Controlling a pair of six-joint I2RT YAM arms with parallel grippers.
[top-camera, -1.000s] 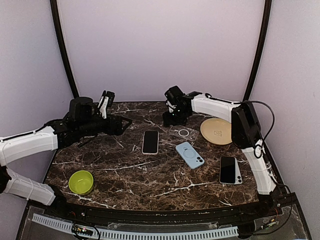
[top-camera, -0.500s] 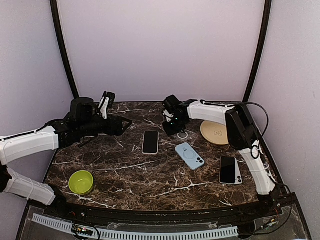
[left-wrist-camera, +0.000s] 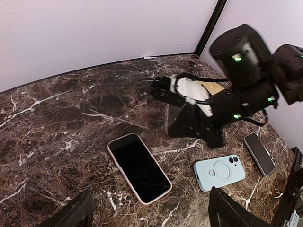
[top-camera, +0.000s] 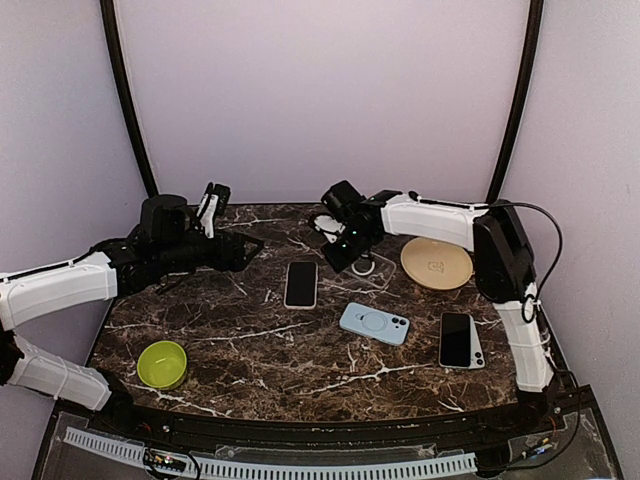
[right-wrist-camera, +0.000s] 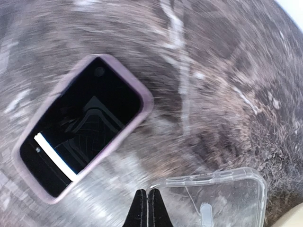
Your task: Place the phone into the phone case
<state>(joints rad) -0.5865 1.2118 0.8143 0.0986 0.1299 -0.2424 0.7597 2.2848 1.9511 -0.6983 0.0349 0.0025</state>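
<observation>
The phone [top-camera: 301, 284], black screen up with a pink rim, lies flat mid-table; it also shows as the phone [left-wrist-camera: 139, 168] and the phone [right-wrist-camera: 80, 137]. The clear phone case [top-camera: 368, 266] is just right of it. My right gripper [top-camera: 350, 260] is shut on its near corner, and in the right wrist view the closed tips of that gripper [right-wrist-camera: 147, 198] meet the corner of the case [right-wrist-camera: 222, 198]. There the case is sharp while the table is blurred. My left gripper [top-camera: 235, 220] hovers open at the back left, nothing between its fingers [left-wrist-camera: 71, 215].
A light blue case [top-camera: 374, 323] lies back up in front of the clear one. A second phone [top-camera: 461, 340] lies at the right. A yellow plate [top-camera: 437, 262] sits at the back right and a green bowl [top-camera: 162, 363] at the front left.
My right gripper has moved a little toward the front, closed on the clear case's corner and swung left. The light blue case has turned and shifted toward the front. The left arm has stayed still.
</observation>
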